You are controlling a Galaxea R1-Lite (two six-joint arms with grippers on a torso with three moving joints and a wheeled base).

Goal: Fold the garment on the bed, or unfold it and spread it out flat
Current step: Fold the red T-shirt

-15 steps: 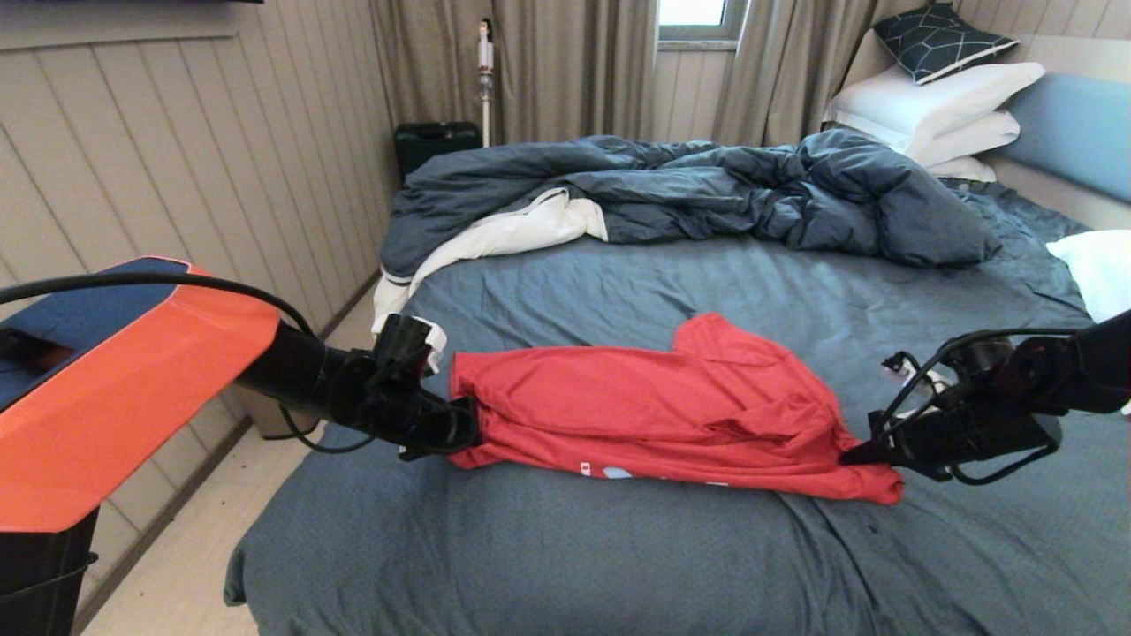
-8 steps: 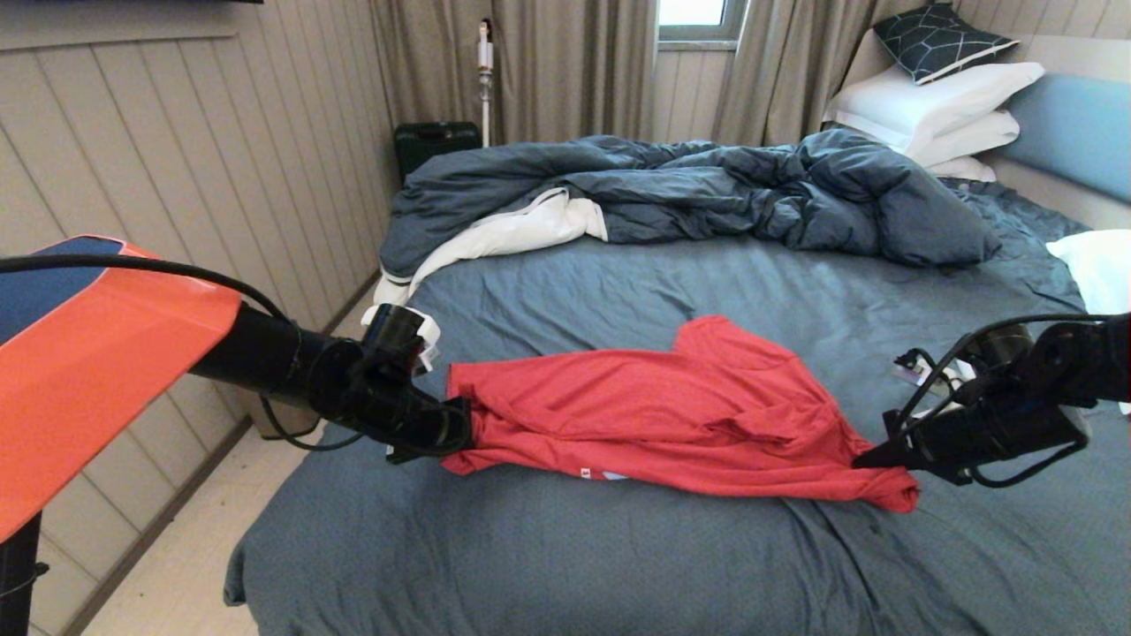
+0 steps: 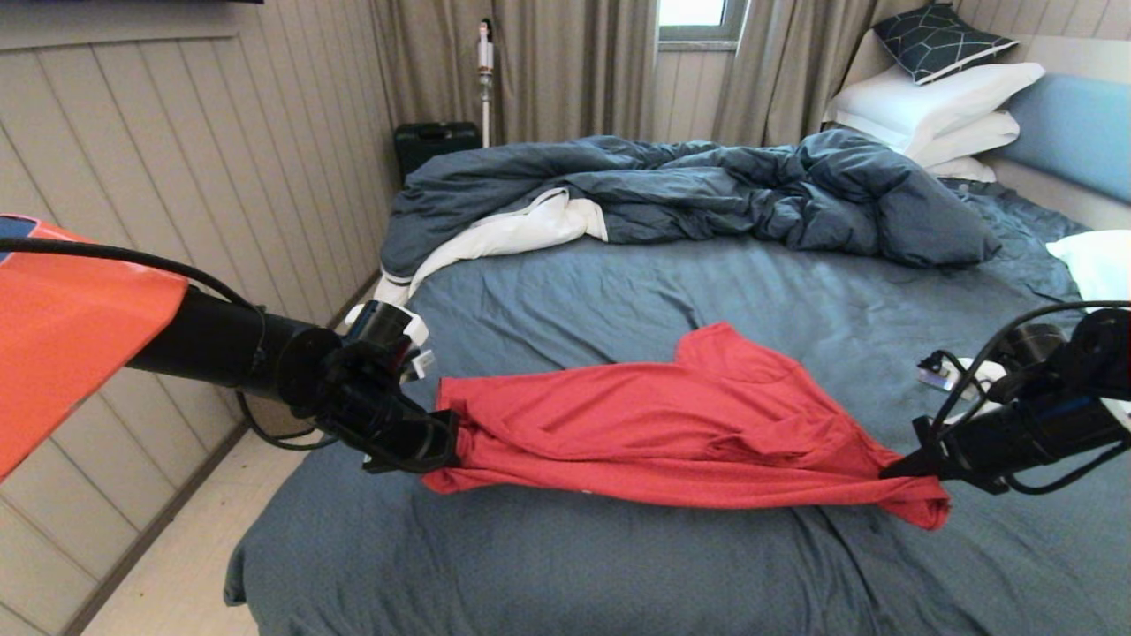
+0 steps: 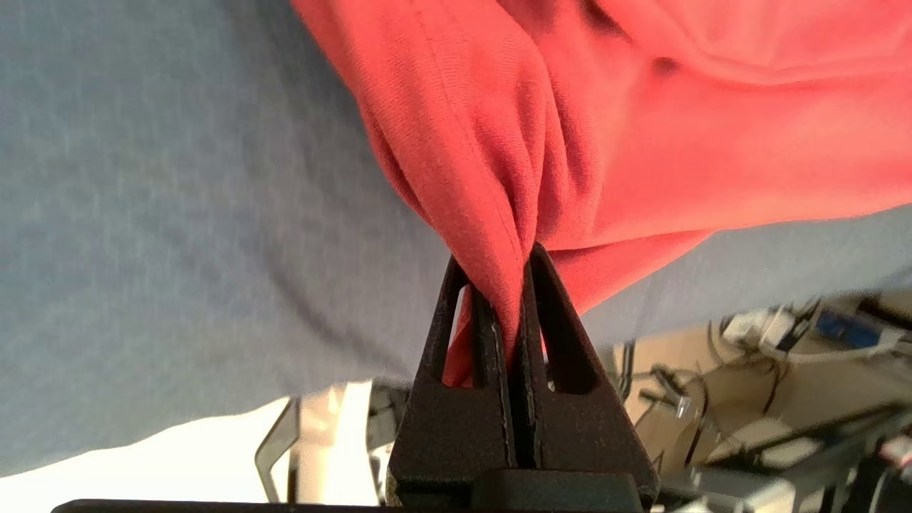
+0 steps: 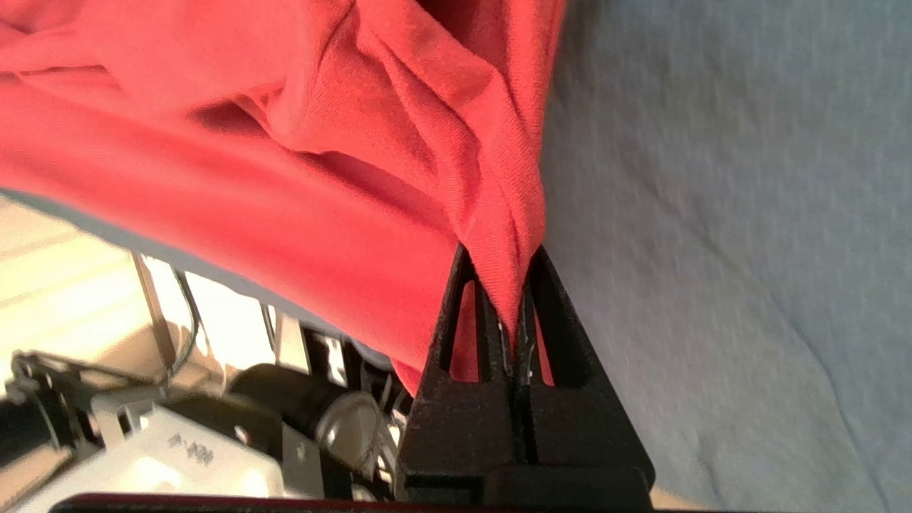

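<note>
The garment, a bright red T-shirt, stretches across the near half of the bed, its plain side up and one sleeve pointing toward the duvet. My left gripper is shut on the shirt's left end, the cloth bunched between its black fingers. My right gripper is shut on the right end, where a red tip hangs below it; in the right wrist view the fabric runs into the closed fingers. The cloth between the two grippers is pulled fairly taut, slightly above the sheet.
A rumpled dark blue duvet with white lining lies across the far half of the bed. White pillows stack at the headboard on the right. The bed's left edge drops to the floor by the panelled wall.
Both grippers have moved apart and toward the bed's near edge, holding the shirt. The shirt is drawn out longer and tauter, and its white lettering no longer shows.
</note>
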